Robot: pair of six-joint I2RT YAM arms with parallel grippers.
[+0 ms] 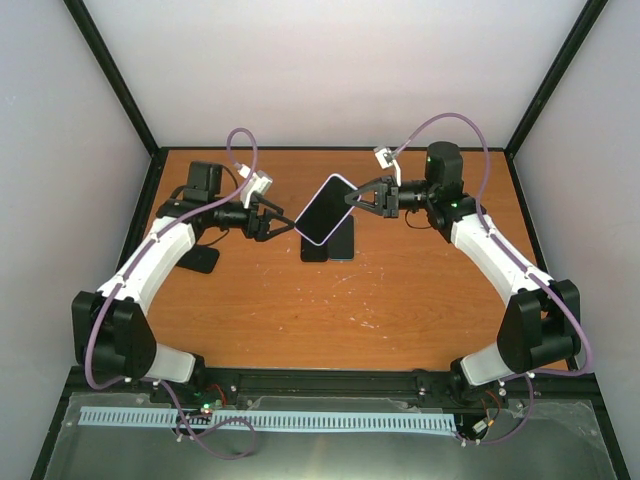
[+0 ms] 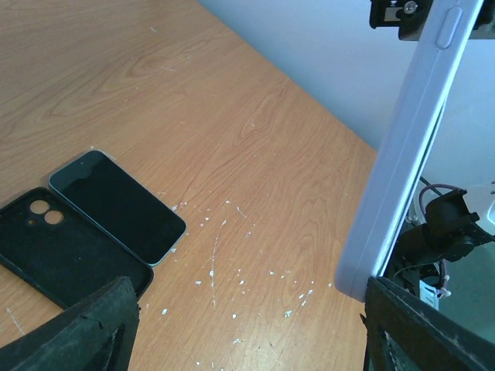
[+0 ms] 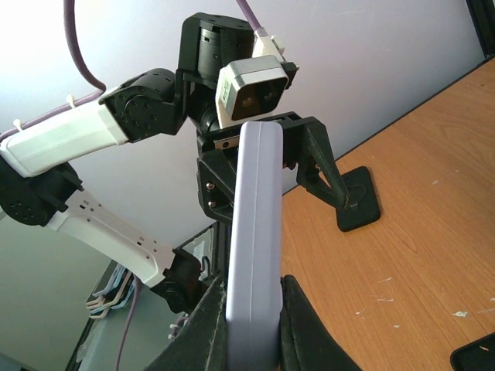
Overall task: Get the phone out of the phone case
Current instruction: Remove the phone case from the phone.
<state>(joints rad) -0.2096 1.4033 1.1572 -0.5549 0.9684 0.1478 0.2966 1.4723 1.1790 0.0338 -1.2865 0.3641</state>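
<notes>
Right gripper (image 3: 251, 328) pinches the lavender phone case (image 3: 256, 232) by one end above the table (image 1: 400, 300); its other end sits between the left gripper's (image 1: 283, 224) spread fingers, unclamped.

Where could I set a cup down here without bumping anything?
The bare table between the black case and the near edge is free, as is the strip along the back wall. It is crowded mid-table: the left pincer and right pincer flank the cased phone, above the case and a bare phone; a flat black object sits left.
</notes>
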